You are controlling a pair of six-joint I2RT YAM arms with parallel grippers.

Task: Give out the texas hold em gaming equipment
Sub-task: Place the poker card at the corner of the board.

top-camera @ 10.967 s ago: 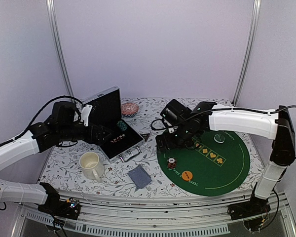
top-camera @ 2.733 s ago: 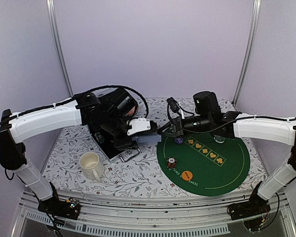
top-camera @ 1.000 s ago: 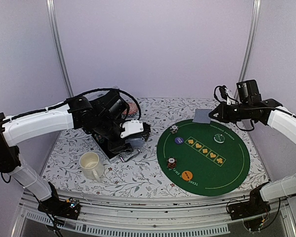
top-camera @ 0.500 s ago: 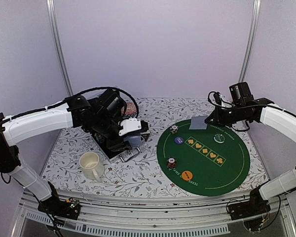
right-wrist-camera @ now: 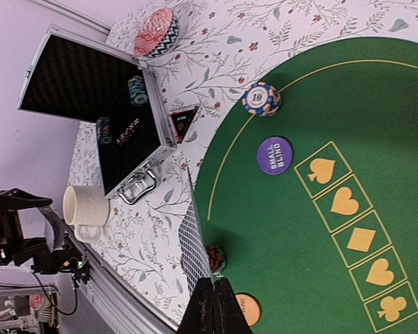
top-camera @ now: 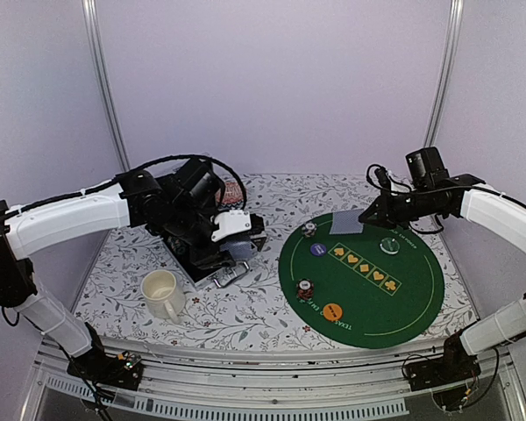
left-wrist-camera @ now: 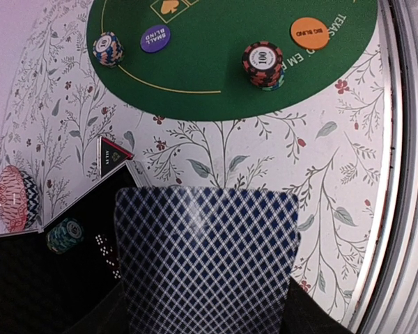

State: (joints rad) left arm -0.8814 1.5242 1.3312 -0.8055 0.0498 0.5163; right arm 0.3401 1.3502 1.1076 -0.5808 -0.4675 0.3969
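Open black case [right-wrist-camera: 76,76] at upper left of right wrist view, holding teal chip stack [right-wrist-camera: 137,89] and dice [left-wrist-camera: 101,241]. Cream mug [right-wrist-camera: 86,206] beside it on the table [top-camera: 245,324], inside unseen.

Left fingers [top-camera: 237,239] clamped on grey-blue-backed cards [left-wrist-camera: 205,261], hidden beneath them in left wrist view; count unclear.

Right fingers [right-wrist-camera: 212,309] pinched on single card [top-camera: 344,225] at green mat's [top-camera: 403,307] upper edge; contact with mat unclear.

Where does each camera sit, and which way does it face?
Top external: high behind, looking down at the table; both arms show.
Left wrist: by the case, facing the mat; held cards hide the left pincer.
Right wrist: over the mat's far rim, facing the mug; right pincer grips a card.
Wrist views share the purple disc.
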